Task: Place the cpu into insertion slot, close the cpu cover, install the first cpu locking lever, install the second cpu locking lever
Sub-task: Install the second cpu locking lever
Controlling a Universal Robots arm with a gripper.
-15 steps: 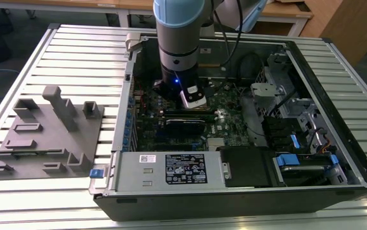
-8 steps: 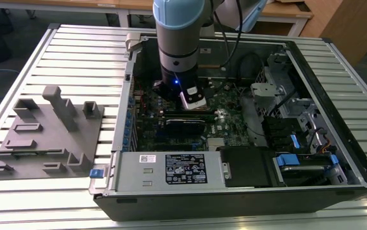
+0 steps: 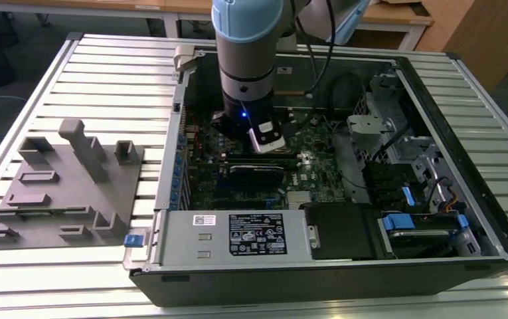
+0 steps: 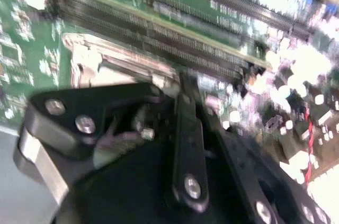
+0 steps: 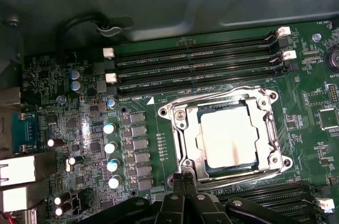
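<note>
I see the cpu [image 5: 229,140] lying flat in the insertion slot [image 5: 202,168] with the cpu cover [image 5: 183,128] folded down around it, its frame ringing the pale metal top, so I judge the work now sits at the locking levers along the cover's edges. My gripper [image 5: 183,177] is right at a corner of the cover close to long memory slots [image 5: 196,65], fingers pressed together with nothing between them that I can make out. To do this well, I judge, I should push slowly along the lever's arc, stay off the chip and watch the cover stay flat.
</note>
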